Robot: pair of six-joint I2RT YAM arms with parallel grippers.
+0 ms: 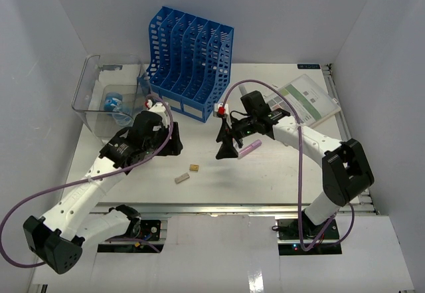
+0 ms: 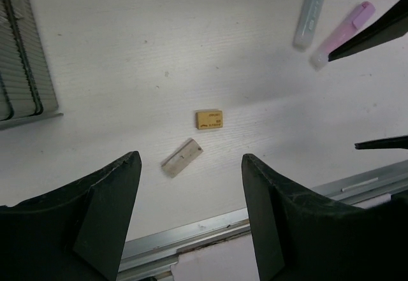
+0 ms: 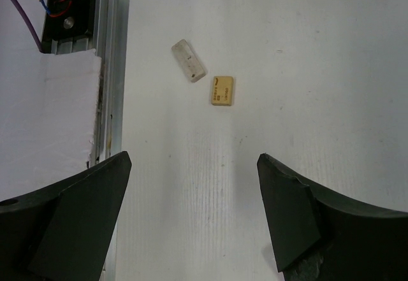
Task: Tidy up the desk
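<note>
The left tool (image 1: 174, 148) (image 2: 191, 211) hangs above the desk (image 1: 265, 180) with its fingers spread wide and nothing between them. Its wrist camera looks down through the gap at a small yellow eraser (image 2: 209, 118) and, just beside it toward the front rail (image 1: 232, 206), a pale grey block (image 2: 182, 157) lying at a slant; the two are close together but not touching. The right tool (image 1: 227, 150) (image 3: 191, 217) is likewise parted and empty, pointing down at the middle of the desk, with the same yellow eraser (image 3: 222, 90) and grey block (image 3: 189, 60) ahead of it. A pink highlighter (image 1: 250, 149) lies just beside the right tool, and the left wrist view shows a green highlighter (image 2: 311, 10) near it, the two apart. Further back stand a blue file rack (image 1: 189, 60) and, to its left, a clear plastic bin (image 1: 109, 94) holding something blue (image 1: 114, 101) that I cannot make out. A printed booklet (image 1: 307, 100) lies at the far right corner. The desk fills the white-walled enclosure, with both arm bases at its near edge.
</note>
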